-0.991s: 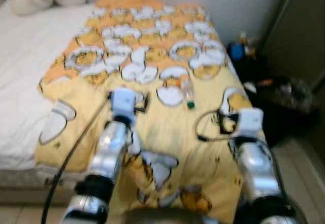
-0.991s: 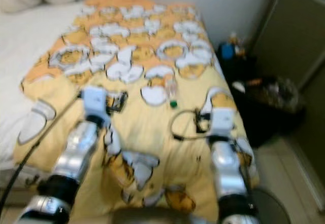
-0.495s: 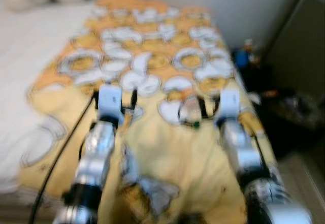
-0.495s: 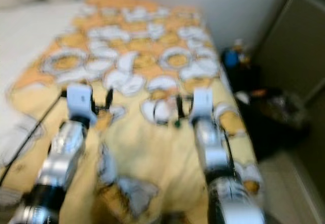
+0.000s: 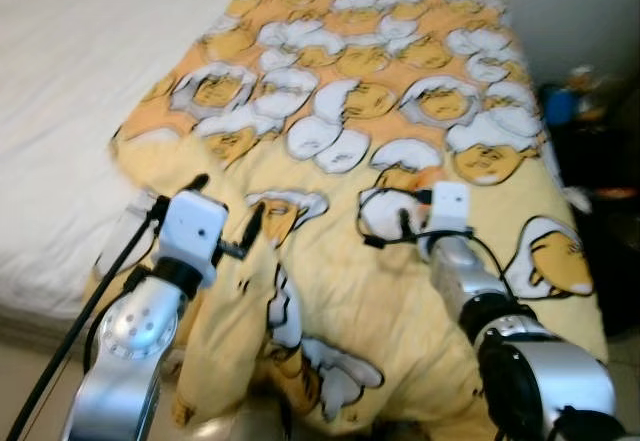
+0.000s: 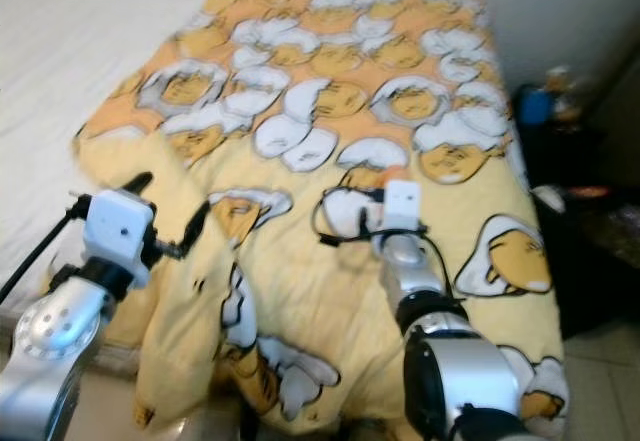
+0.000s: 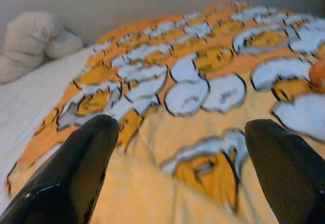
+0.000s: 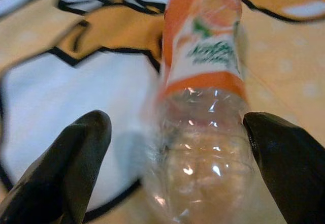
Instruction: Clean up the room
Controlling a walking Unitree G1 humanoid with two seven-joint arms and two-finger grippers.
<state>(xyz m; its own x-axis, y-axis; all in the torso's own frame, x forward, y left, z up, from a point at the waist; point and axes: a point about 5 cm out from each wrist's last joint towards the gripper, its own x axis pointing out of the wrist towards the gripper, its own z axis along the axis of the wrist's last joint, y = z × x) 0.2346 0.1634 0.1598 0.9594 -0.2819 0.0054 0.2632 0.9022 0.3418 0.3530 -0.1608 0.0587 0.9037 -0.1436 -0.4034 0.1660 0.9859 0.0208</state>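
A clear plastic bottle (image 8: 203, 117) with an orange label lies on the yellow cartoon-print blanket (image 5: 400, 91), at about twelve o'clock from the right gripper (image 8: 177, 178), whose black fingers stand wide on either side of it, not yet closed. I'd say the tidying has barely begun: the bottle is still unlifted. It looks thin, crinkly, glossy and empty. The left gripper (image 7: 177, 173), at nine o'clock, hovers spread over soft, rumpled fabric.

A bed (image 5: 60, 111) with a white sheet carries a yellow cartoon-print blanket (image 5: 380, 71); a clear plastic bottle (image 8: 203, 132) with an orange label lies on the blanket.
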